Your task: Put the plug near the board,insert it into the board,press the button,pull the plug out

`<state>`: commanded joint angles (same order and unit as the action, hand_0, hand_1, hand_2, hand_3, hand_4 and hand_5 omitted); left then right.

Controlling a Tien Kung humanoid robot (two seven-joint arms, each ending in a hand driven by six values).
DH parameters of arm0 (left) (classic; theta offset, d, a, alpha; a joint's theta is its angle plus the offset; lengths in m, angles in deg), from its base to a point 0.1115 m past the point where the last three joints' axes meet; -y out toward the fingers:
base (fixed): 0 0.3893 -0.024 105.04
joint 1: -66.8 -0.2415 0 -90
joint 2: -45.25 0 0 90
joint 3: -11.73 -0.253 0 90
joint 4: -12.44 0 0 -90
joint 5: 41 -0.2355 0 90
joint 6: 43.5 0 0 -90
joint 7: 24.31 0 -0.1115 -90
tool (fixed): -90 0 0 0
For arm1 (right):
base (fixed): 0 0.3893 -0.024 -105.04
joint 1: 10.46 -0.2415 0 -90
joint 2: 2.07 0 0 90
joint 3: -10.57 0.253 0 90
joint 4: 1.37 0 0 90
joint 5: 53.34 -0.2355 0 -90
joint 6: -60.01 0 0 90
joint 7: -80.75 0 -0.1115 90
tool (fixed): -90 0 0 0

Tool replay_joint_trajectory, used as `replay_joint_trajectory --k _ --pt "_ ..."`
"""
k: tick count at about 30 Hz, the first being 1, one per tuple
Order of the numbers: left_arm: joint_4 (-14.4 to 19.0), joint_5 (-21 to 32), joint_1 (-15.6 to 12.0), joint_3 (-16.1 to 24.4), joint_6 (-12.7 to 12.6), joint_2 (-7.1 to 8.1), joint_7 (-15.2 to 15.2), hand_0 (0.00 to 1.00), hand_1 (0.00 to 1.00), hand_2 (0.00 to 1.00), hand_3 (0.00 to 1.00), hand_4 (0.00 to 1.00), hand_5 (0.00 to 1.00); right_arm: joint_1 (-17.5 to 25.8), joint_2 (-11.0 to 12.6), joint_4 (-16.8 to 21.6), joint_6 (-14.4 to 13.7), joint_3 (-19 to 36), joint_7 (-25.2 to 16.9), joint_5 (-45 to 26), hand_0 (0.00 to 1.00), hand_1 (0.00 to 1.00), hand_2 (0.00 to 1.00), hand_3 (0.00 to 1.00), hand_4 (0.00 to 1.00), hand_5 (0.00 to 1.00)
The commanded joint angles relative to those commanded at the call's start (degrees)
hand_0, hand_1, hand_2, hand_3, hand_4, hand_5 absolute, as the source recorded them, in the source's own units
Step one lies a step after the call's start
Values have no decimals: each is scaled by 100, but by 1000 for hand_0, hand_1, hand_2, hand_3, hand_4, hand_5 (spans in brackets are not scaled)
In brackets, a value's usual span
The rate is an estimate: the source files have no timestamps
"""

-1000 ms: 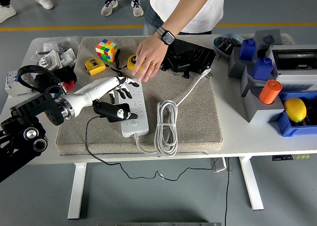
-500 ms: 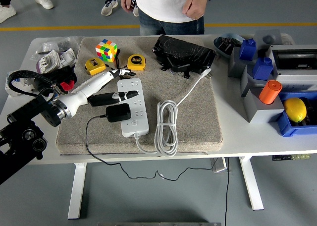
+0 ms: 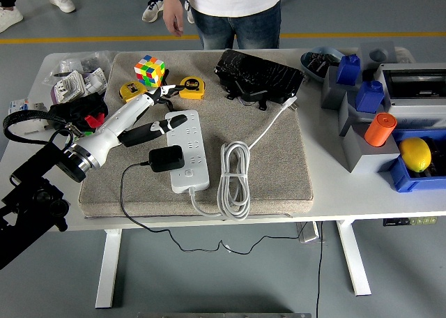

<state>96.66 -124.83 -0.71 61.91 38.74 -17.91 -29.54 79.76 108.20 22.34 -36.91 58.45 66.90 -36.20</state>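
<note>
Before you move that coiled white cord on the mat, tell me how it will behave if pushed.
The coiled white cord would probably move as one bundle, since a white tie binds its loops. Pushing may also tug the white power strip, because one end runs to it. On the fuzzy mat it likely drags rather than slides.

Left arm comes in from the lower left, forearm stretched out forward. The left hand (image 3: 155, 107) is held out flat, fingers (image 3: 171, 120) extended and relaxed, gripping nothing.

white table (image 3: 334, 192), beige mat (image 3: 279, 171), grey boxes (image 3: 362, 147)
</note>
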Motion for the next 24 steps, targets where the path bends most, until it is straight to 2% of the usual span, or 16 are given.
replay_joint_trajectory --k 11,12,17,18,23,24 --pt "10 -34 -10 -5 11 11 56 759 816 851 867 998 942 -8 -3 4 -2 7 6 8 704 708 705 598 998 589" --pt "19 -43 -14 -3 15 12 52 532 655 707 852 998 849 -5 -1 4 -2 4 6 6 704 708 705 598 998 589" --pt "64 -121 -17 17 82 29 114 532 655 707 852 998 849 -9 15 5 -2 -26 8 1 704 708 705 598 998 589" --pt "69 -132 -14 17 85 32 128 268 466 537 816 998 373 -10 19 7 -1 -29 8 2 705 708 705 598 998 589" --pt "87 -126 1 4 169 66 192 268 466 537 816 998 373 -11 40 9 -1 -58 10 -2 705 708 705 598 998 589" --pt "88 -123 3 -2 187 74 185 146 323 402 770 765 81 -8 45 10 -1 -69 10 -3 705 708 705 598 998 589"
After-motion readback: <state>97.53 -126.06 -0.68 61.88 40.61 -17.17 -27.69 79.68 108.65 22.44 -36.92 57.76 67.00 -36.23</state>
